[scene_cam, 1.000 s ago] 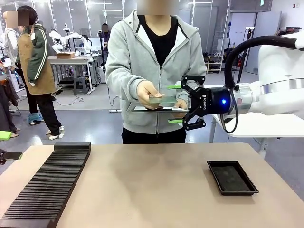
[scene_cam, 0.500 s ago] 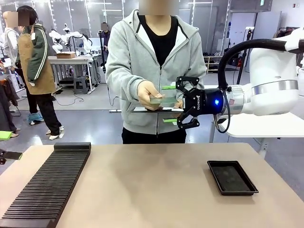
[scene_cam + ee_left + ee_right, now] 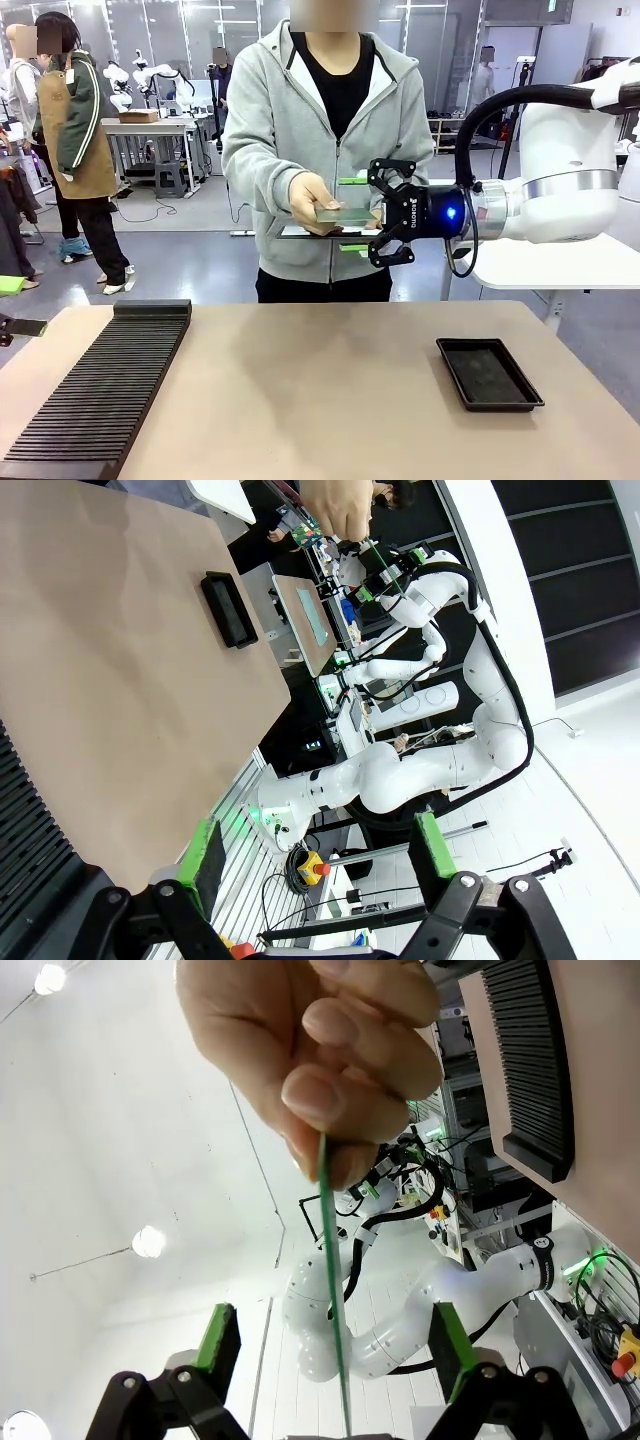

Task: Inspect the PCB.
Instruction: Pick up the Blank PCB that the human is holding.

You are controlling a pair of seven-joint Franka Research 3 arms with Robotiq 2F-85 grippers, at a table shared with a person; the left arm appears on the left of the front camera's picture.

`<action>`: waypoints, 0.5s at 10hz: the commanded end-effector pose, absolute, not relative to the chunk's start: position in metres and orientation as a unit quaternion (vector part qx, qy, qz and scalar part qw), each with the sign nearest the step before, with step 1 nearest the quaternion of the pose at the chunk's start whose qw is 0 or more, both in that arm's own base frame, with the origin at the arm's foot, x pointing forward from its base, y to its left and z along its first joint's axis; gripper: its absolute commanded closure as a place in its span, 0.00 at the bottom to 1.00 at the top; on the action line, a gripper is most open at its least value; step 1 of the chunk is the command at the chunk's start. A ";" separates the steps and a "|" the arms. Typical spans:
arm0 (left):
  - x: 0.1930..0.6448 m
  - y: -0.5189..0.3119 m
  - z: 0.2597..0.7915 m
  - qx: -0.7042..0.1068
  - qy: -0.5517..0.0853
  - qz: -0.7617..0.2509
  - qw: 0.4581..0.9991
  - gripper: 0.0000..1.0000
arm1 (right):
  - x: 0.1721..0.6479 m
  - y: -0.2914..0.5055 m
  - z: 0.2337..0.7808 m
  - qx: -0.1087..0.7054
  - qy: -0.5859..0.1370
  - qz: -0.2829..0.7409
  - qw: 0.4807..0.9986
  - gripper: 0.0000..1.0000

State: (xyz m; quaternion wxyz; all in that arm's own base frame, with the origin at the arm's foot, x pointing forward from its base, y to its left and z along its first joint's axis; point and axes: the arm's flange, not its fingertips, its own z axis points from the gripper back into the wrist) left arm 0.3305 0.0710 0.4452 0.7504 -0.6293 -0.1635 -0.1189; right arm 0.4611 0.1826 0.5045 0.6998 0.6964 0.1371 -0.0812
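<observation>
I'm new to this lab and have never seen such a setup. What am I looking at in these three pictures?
Two white robot arms share a table with a person. The front picture looks across it; the other two come from cameras on the arms' wrists. On the table lie a black ribbed rack and a shallow black tray. The person's hand holds out a green PCB above a dark panel. The right tool, open, straddles the PCB without gripping it. The left tool is open, holding nothing.

Matt tan tabletop (image 3: 320, 400), black plastic tray (image 3: 503, 406), ribbed black rack (image 3: 100, 395), smooth green PCB (image 3: 345, 213)
</observation>
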 end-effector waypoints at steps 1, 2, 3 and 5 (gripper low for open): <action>0.327 0.070 0.446 -0.628 -0.165 -0.122 0.750 0.05 | 0.462 0.189 0.506 0.696 0.131 -0.078 0.701 0.10; 0.327 0.070 0.446 -0.628 -0.165 -0.122 0.750 0.05 | 0.462 0.189 0.505 0.694 0.131 -0.076 0.704 0.24; 0.327 0.070 0.446 -0.628 -0.165 -0.122 0.750 0.05 | 0.461 0.190 0.505 0.693 0.132 -0.075 0.704 0.30; 0.327 0.070 0.446 -0.628 -0.165 -0.122 0.750 0.05 | 0.460 0.190 0.504 0.693 0.135 -0.073 0.704 0.50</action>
